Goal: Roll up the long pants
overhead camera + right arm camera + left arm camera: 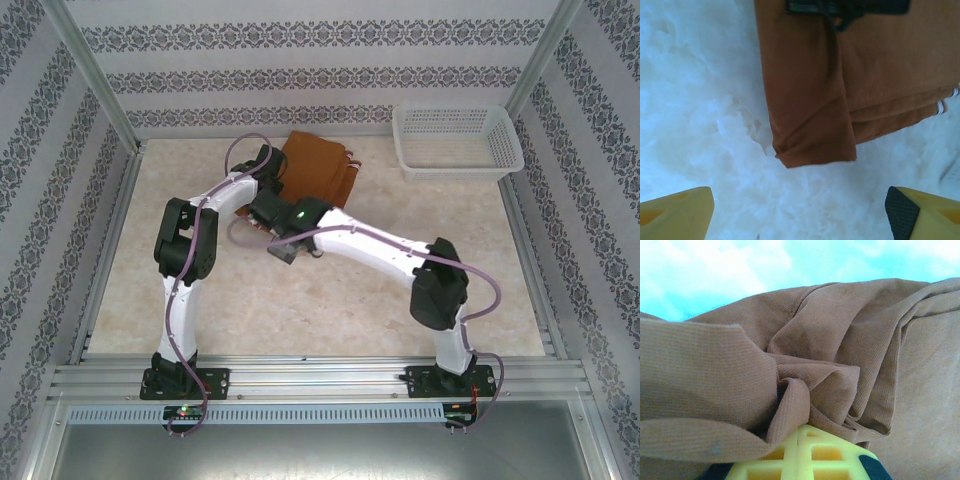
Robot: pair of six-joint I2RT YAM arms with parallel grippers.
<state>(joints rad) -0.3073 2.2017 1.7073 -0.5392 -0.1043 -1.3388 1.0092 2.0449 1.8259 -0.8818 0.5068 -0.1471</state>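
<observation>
— Patterned wallpaper closes round a pale marbled counter, with a white basket at its far side. Where are the long pants?
— Folded flat on the counter, just left of the basket. The left end effector is clamped shut on a bunch of their cloth, probably to pin that edge so a roll can start.
— And the arms?
— The left one is bent high at the elbow. The right one stretches low toward the pants with its wrist turned down. The right end effector hangs over bare counter, farther from the basket than the pants. Its fingers are spread wide and hold nothing. I'd guess it is lining up on the folded corner.
</observation>
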